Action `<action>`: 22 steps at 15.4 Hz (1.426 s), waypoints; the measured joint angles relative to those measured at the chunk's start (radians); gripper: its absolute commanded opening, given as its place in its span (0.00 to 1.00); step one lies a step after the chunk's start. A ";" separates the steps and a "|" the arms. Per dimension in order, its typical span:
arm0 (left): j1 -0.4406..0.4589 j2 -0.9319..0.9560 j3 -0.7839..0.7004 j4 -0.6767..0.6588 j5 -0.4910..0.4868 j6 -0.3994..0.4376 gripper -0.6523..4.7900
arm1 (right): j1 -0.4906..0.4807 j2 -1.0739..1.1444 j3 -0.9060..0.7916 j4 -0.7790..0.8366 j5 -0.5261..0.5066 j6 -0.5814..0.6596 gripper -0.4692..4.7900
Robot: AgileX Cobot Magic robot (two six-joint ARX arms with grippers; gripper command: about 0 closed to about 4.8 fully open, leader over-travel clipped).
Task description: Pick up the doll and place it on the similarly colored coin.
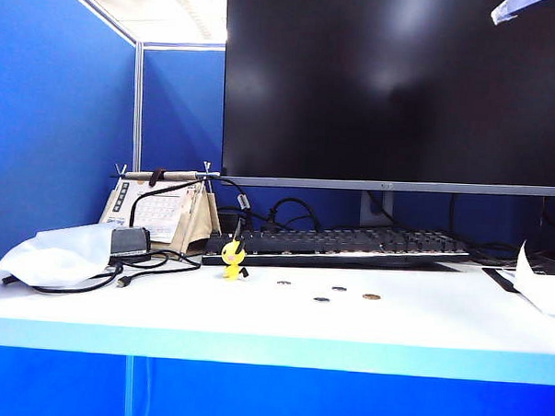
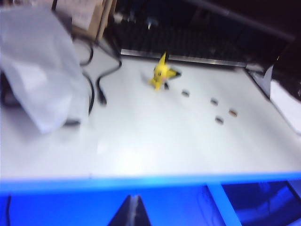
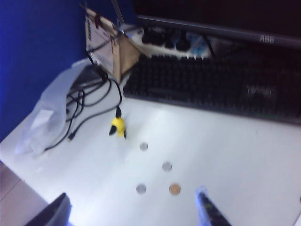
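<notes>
The doll (image 1: 232, 259), a small yellow figure with black ear tips, stands on the white desk in front of the keyboard's left end. The golden coin (image 1: 371, 296) lies to its right, the farthest right of several coins; three grey coins (image 1: 321, 299) lie between them. In the right wrist view my right gripper (image 3: 131, 208) hangs open above the desk, the golden coin (image 3: 175, 189) just inside one of its fingers (image 3: 207, 211) and the doll (image 3: 118, 126) farther off. My left gripper (image 2: 133, 202) is shut and empty, back before the desk's front edge, far from the doll (image 2: 161, 75) and the coin (image 2: 233, 112).
A black keyboard (image 1: 350, 243) and a large monitor (image 1: 393, 84) stand behind the coins. A white plastic bag (image 1: 59, 254), black cables (image 1: 155, 267) and a desk calendar (image 1: 167, 212) crowd the left. White paper (image 1: 546, 284) lies at the right edge.
</notes>
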 measured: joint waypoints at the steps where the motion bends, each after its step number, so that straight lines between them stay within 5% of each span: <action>1: 0.000 0.000 0.006 -0.024 0.000 0.003 0.11 | 0.000 0.005 -0.013 -0.014 0.000 -0.001 0.75; 7: 0.000 0.000 0.083 -0.043 0.019 0.002 0.11 | 0.000 -0.016 -0.193 -0.081 -0.024 -0.011 0.79; 13: 0.000 0.087 0.180 0.005 -0.012 -0.043 0.11 | 0.000 -0.117 -0.306 0.026 -0.023 0.001 0.79; 14: -0.001 0.135 0.211 0.013 -0.012 -0.031 0.11 | 0.000 -0.117 -0.306 0.027 -0.023 0.002 0.79; 17: -0.057 0.412 0.475 0.072 -0.194 0.253 0.23 | 0.000 -0.119 -0.306 0.027 -0.023 0.016 0.79; 18: -0.056 0.535 0.535 0.113 -0.212 0.251 0.23 | 0.000 -0.121 -0.306 0.024 -0.023 0.016 0.79; 22: -0.131 0.970 0.740 0.183 0.026 0.211 0.24 | 0.000 -0.159 -0.364 0.054 -0.022 0.019 0.79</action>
